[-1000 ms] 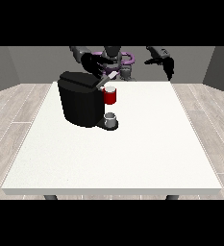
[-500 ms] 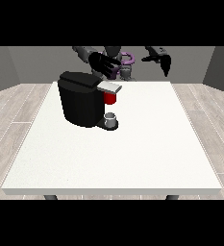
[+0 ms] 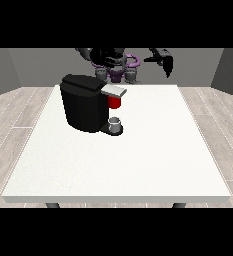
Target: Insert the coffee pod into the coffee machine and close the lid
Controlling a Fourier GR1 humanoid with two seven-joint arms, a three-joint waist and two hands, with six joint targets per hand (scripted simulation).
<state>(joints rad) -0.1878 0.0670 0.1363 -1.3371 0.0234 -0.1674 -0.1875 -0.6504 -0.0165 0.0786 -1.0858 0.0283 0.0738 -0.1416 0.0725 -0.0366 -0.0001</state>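
Black boxy coffee machine (image 3: pixel 85 102) stands on the large white table (image 3: pixel 138 160), far-left area, grey lid lying flat. Red thing at the machine (image 3: pixel 115 102) under the lid; small grey cup-shaped thing (image 3: pixel 115 122) on its base, pod or not unclear. Hand at the view's left (image 3: pixel 107 60) and hand at the view's right (image 3: pixel 164 61) are both raised above the far edge; finger state cannot be told.

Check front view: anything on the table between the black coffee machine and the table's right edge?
Nothing; that stretch of the white table right of the black coffee machine is bare.
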